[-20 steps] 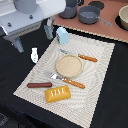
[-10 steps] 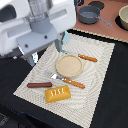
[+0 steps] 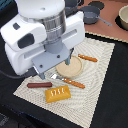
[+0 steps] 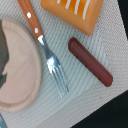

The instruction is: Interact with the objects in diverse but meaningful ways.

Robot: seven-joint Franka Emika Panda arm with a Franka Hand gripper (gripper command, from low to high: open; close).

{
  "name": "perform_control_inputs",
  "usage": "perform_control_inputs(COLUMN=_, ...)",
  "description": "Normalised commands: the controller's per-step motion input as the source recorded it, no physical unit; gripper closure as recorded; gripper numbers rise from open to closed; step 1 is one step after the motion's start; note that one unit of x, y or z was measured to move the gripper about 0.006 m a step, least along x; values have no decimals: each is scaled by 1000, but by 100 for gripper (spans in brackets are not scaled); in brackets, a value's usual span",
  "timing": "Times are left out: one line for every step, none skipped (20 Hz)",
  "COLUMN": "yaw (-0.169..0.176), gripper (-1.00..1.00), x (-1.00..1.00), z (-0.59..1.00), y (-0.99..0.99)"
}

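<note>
The big white arm (image 3: 42, 37) fills the middle of the exterior view, hanging low over the pale woven placemat (image 3: 102, 75); the gripper's jaws are wide open and holding nothing, though the wrist view shows no fingers. On the mat, the yellow-orange bread loaf (image 3: 58, 93) lies flat near the mat's front edge, its white score marks up; the reddish-brown sausage (image 3: 39, 85) lies just beside it, toward the exterior view's left, apart from it and near the mat's edge. The wrist view catches the same pair: loaf (image 4: 73, 12) and sausage (image 4: 90, 61) close together but not touching. The round wooden plate (image 3: 73, 66) peeks out from under the arm; the fork (image 3: 68, 80) lies alongside it with its orange handle pointing toward the exterior view's right, its tines between plate and sausage in the wrist view (image 4: 53, 66); the knife (image 3: 88, 58) lies on the plate's far side. Grey pots (image 3: 90, 14) stand close together on the brown surface beyond the mat.
</note>
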Motion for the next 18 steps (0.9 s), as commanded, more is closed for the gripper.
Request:
perform_control_inputs(yaw=88, gripper=-100, x=443, z=137, y=-151)
perform_control_inputs(yaw=116, gripper=-100, x=363, z=129, y=-106)
perform_control_inputs(yaw=129, gripper=-100, x=311, z=134, y=-77)
perform_control_inputs(yaw=146, gripper=-100, x=263, z=137, y=-37)
perform_control_inputs(yaw=150, gripper=-100, x=254, z=126, y=-34)
perform_control_inputs(yaw=153, gripper=-100, x=229, z=80, y=-57)
perform_control_inputs(yaw=167, gripper=-100, x=189, z=29, y=-69)
perform_control_inputs(yaw=175, gripper=-100, x=171, z=6, y=-77)
perform_control_inputs(yaw=175, gripper=-100, x=174, z=0, y=-94)
perform_control_inputs(yaw=175, gripper=-100, x=171, z=0, y=-111)
perform_control_inputs(yaw=188, gripper=-100, x=143, z=0, y=-111)
perform_control_inputs(yaw=186, gripper=-100, x=149, z=0, y=-109)
perform_control_inputs(yaw=185, gripper=-100, x=146, z=0, y=-109)
perform_control_inputs(yaw=180, gripper=-100, x=154, z=0, y=-129)
perform_control_inputs(yaw=170, gripper=-100, x=180, z=0, y=-151)
perform_control_inputs(yaw=166, gripper=-100, x=189, z=6, y=-160)
perform_control_inputs(yaw=161, gripper=-100, x=209, z=14, y=-171)
perform_control_inputs(yaw=159, gripper=-100, x=214, z=17, y=-191)
